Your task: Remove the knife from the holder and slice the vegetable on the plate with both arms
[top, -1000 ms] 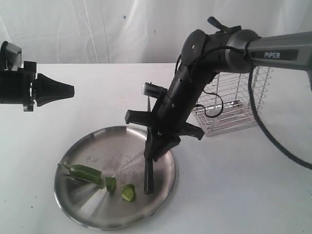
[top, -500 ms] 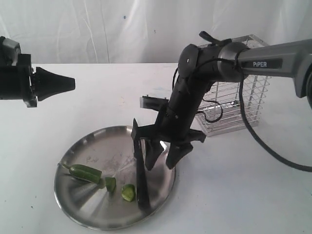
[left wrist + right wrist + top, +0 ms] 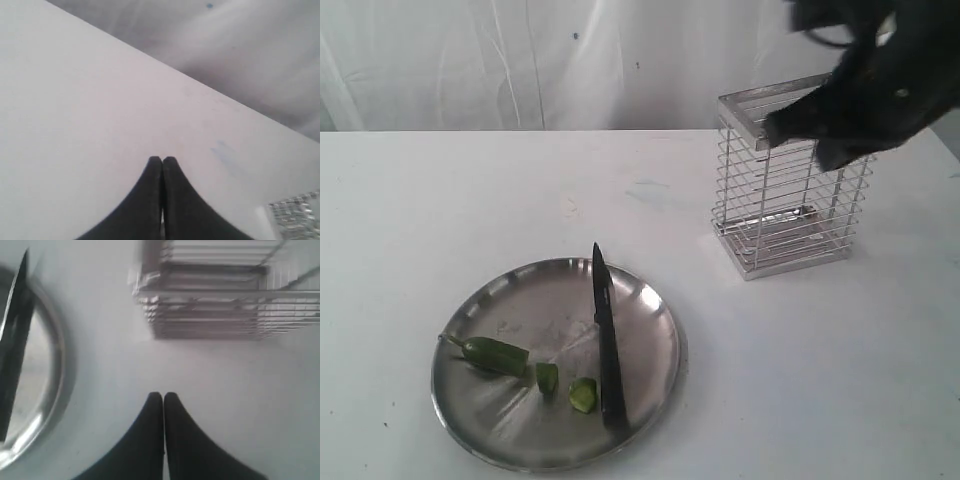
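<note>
- The right arm (image 3: 885, 85) shows only as a dark smear at the far right, in front of the top corner of the holder (image 3: 780, 200). So close to this light wire frame, I judge it could catch the rim and tip the holder over.
- The knife (image 3: 604, 330) lies loose on the plate (image 3: 520, 295), its tip to the far side and its handle toward the near rim. A knock on the plate could make it slide on the smooth steel and push the cut pieces.
- The right gripper (image 3: 163, 399) has its two fingers pressed together and holds nothing. It hangs over the table (image 3: 470, 200) between plate and holder.
- The left gripper (image 3: 162, 161) is also closed and empty, over bare table.
- The vegetable (image 3: 492, 352) is glossy green and lies on the near left part of the plate. The long piece with the stem is leftmost, and two short slices lie just left of the knife, so the slicing seems done.
</note>
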`<state>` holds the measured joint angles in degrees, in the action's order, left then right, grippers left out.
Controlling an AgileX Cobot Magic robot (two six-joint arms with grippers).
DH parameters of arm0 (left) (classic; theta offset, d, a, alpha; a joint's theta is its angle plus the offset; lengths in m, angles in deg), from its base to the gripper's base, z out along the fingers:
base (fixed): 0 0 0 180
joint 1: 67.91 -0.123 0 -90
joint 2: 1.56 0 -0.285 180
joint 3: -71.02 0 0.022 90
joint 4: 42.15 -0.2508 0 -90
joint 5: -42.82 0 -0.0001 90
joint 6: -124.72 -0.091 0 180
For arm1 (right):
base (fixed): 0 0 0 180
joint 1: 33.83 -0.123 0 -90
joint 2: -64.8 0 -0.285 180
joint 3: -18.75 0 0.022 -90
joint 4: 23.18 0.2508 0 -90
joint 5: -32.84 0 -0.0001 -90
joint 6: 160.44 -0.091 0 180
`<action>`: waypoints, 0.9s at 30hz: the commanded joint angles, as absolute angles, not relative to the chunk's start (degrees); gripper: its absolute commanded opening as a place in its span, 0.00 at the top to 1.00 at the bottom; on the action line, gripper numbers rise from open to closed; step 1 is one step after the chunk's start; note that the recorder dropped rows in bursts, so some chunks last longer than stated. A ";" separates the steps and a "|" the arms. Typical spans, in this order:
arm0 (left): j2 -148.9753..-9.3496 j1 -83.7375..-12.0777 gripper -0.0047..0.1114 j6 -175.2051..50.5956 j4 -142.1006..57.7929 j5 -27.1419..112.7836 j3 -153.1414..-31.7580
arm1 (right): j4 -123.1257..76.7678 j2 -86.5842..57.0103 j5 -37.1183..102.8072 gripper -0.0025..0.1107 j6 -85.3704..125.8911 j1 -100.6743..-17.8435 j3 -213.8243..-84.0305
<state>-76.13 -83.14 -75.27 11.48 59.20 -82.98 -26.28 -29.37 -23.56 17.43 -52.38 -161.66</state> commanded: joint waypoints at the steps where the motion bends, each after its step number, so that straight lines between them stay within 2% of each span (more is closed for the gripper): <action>1: -66.59 -83.28 0.96 -60.35 -18.92 60.13 -73.46 | -25.60 -21.66 -14.31 0.98 16.45 -34.84 -153.93; 3: -58.54 -83.18 0.96 -34.69 -34.82 56.28 -64.03 | -21.41 -13.85 -3.55 0.98 12.70 -25.70 -144.49; 7: -46.90 -80.90 0.96 -33.02 -42.15 53.96 -59.37 | -21.44 -3.65 1.57 0.98 14.98 -24.85 -134.50; 12: -30.35 -66.05 0.96 -35.71 -46.31 53.71 -60.42 | -21.20 23.85 7.59 0.98 11.61 -25.78 -124.91; 14: -28.67 -63.80 0.96 -39.53 -48.02 54.31 -60.42 | -21.89 30.21 9.12 0.98 12.43 -25.78 -123.83; 19: -29.86 -64.76 0.96 -38.71 -55.12 54.24 -54.74 | -28.92 40.69 9.92 0.98 18.30 -25.78 -117.48; 24: -32.24 -64.91 0.96 -36.22 -55.14 47.94 -44.53 | -29.59 41.38 18.05 0.98 18.14 -25.78 -106.62; 27: -32.33 -64.91 0.96 -36.07 -53.72 51.32 -43.24 | -29.18 41.38 24.39 0.98 18.01 -25.78 -104.98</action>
